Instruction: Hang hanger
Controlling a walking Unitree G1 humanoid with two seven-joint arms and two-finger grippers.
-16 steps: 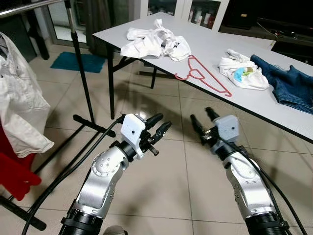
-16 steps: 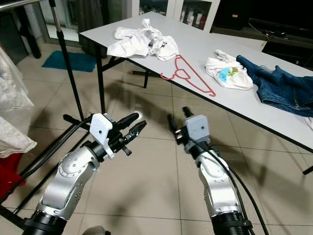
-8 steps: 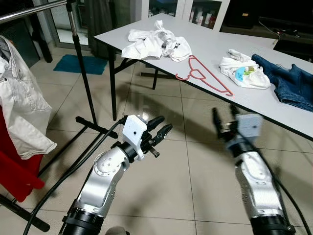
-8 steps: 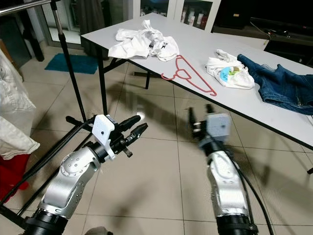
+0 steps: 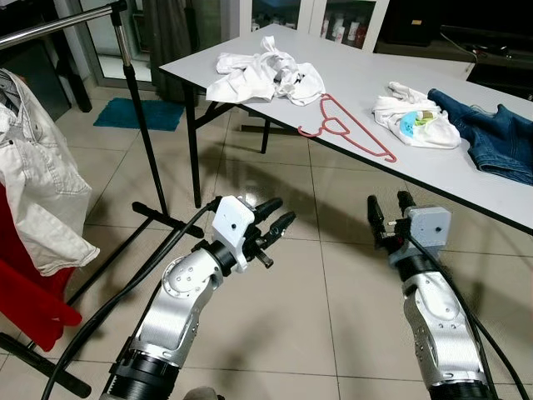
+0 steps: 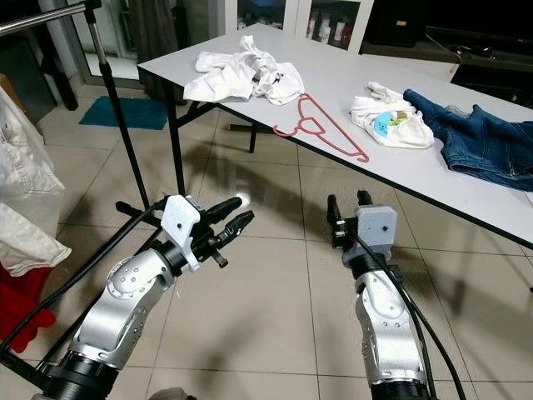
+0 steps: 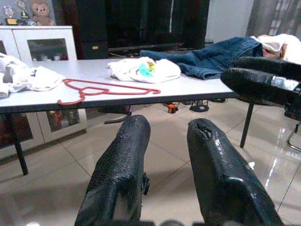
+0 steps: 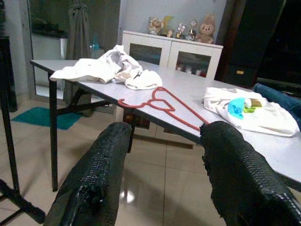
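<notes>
**Hanger ahead on the desk, both hands empty**

Tiled floor stretches beneath the long grey desk (image 5: 466, 179), with a metal clothes rail (image 5: 58, 23) off to my left. On the desk, the thin red wire hanger (image 5: 346, 127) lies flat near the front edge, hook toward the white crumpled clothes (image 5: 262, 73), its long side running along the edge. My right fingers (image 6: 346, 218), released and empty, sit nearer, just below it; my left fingers (image 5: 275, 225) are parted too.
</notes>
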